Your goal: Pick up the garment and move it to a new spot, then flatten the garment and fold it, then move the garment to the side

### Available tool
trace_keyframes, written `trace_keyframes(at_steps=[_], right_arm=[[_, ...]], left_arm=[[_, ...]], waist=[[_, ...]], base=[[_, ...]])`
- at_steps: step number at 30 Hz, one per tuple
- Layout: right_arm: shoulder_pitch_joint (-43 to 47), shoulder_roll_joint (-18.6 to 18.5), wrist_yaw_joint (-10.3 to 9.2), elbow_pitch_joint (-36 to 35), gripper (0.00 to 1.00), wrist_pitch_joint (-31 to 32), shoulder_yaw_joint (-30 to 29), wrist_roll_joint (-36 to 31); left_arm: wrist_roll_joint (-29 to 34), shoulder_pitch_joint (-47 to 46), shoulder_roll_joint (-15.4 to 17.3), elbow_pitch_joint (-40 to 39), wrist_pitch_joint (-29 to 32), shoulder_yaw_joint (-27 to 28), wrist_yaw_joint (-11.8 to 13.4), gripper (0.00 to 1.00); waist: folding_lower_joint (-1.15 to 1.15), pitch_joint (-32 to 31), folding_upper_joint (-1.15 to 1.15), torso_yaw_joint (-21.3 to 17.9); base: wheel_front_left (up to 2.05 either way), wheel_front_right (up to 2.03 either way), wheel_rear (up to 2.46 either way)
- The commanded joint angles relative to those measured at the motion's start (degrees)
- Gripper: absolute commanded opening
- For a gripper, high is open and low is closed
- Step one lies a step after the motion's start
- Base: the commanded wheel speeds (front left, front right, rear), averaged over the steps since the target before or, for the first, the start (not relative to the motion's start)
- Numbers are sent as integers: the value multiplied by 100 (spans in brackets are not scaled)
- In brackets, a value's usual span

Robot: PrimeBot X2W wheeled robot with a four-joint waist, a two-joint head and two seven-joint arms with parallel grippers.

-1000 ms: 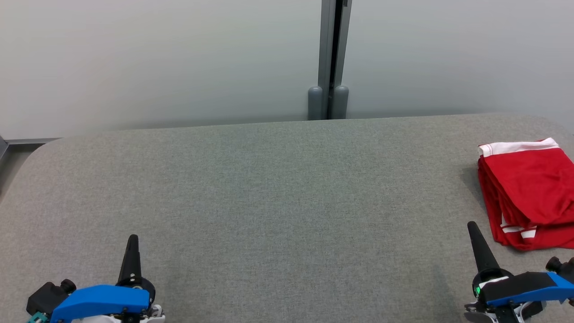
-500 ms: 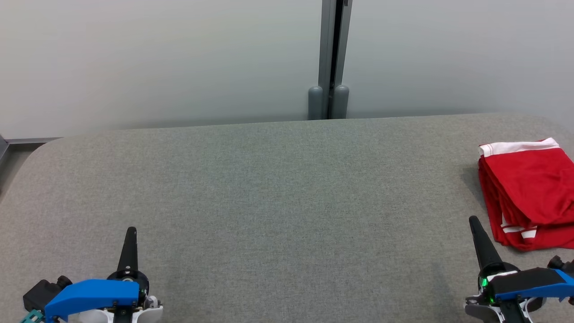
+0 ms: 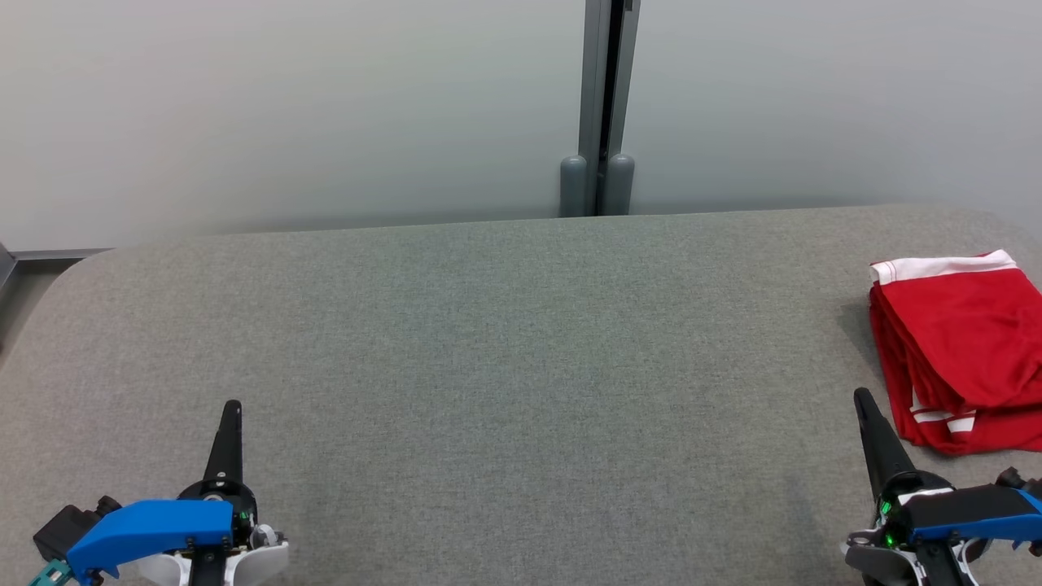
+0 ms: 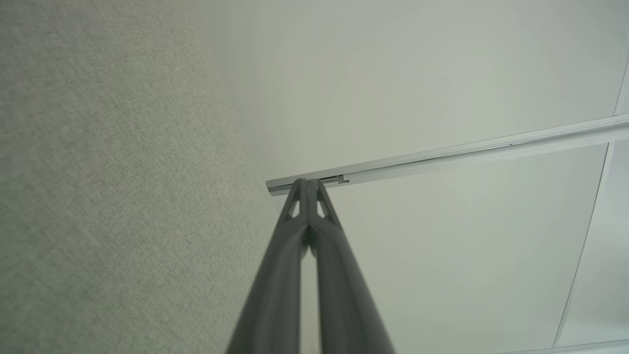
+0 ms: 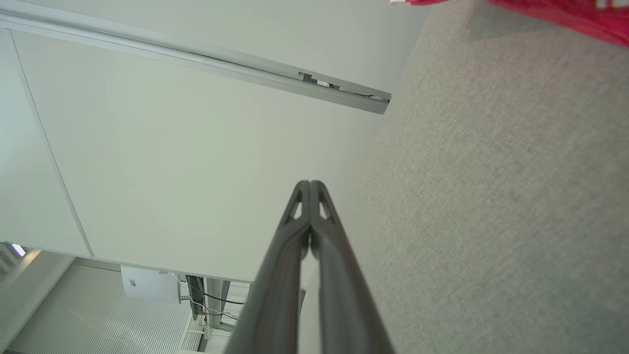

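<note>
1. At the right edge of the head view, the folded red garment (image 3: 965, 342) with white trim lay on the grey fabric table (image 3: 505, 342), its right side cut off by the frame. A strip of the same red cloth showed at the upper right corner of the right wrist view.
2. Lower right in the head view, the right gripper (image 3: 861, 396) stood near the garment's lower left corner without touching it. Its two dark fingers were pressed together with nothing between them, as the right wrist view showed.
3. Lower left in the head view, the left gripper (image 3: 232, 404) sat well apart from the garment. Its fingers were likewise closed tip to tip and empty.
4. Beyond the table's far edge rose a pale wall (image 3: 285, 106), with a grey post (image 3: 604, 106) at upper centre.
</note>
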Motion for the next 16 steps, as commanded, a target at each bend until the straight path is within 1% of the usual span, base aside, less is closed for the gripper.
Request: trace_keyframes(at_steps=[1,16], right_arm=[[-124,21,2,-33,0,23,-25,139],[-148,54,2,-28,0,124,-74,737]], left_arm=[[-113,-106,-5,-63,45,32,-50,0],[-684,-156,-22,-129,204,124,-58,0]], waist=[[0,0,0,1],[0,6,0,7]], base=[[0,0,0],[0,0,0]])
